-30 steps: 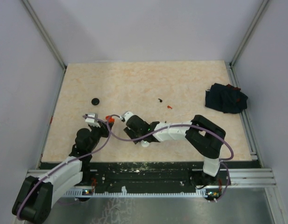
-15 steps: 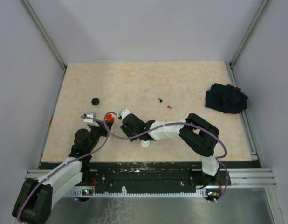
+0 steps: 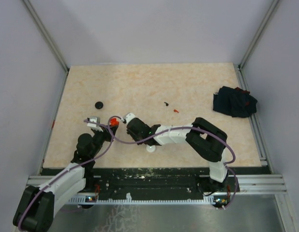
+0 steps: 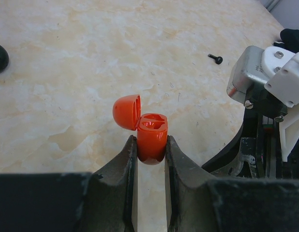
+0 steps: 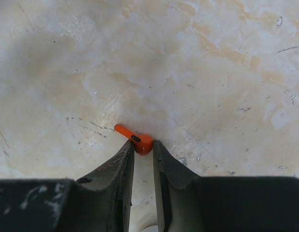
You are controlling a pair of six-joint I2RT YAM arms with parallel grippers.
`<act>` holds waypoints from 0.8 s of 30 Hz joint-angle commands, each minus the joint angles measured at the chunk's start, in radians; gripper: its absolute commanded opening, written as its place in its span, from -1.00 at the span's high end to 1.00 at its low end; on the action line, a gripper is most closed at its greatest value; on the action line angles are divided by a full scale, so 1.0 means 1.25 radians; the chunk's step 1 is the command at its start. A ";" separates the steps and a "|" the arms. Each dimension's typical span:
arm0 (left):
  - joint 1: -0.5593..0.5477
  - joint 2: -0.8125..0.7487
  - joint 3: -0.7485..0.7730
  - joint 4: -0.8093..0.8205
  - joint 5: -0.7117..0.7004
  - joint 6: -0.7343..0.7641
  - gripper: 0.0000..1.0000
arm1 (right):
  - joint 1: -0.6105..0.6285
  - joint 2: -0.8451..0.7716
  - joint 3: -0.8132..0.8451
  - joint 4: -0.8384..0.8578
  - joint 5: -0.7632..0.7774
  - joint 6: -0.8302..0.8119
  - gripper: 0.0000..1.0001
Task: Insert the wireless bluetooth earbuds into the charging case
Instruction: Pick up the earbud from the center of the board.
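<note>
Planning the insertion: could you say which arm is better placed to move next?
Right: the right gripper pinches the orange earbud, while the left gripper holds the open orange charging case.

Right gripper (image 5: 143,145) pinches an orange earbud (image 5: 135,138) — stem angled up-left — marbled table (image 5: 212,72) beyond.

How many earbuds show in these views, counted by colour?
Red-orange earbuds: 2, the held earbud between the right fingers and the loose red-orange earbud on the table.
Black earbud: 1.
White earbuds: 0 in view.
Total: 3.
</note>
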 commanded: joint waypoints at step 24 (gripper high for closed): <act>0.008 0.004 -0.037 0.054 0.067 0.009 1.00 | -0.003 0.002 0.023 -0.001 -0.032 -0.118 0.68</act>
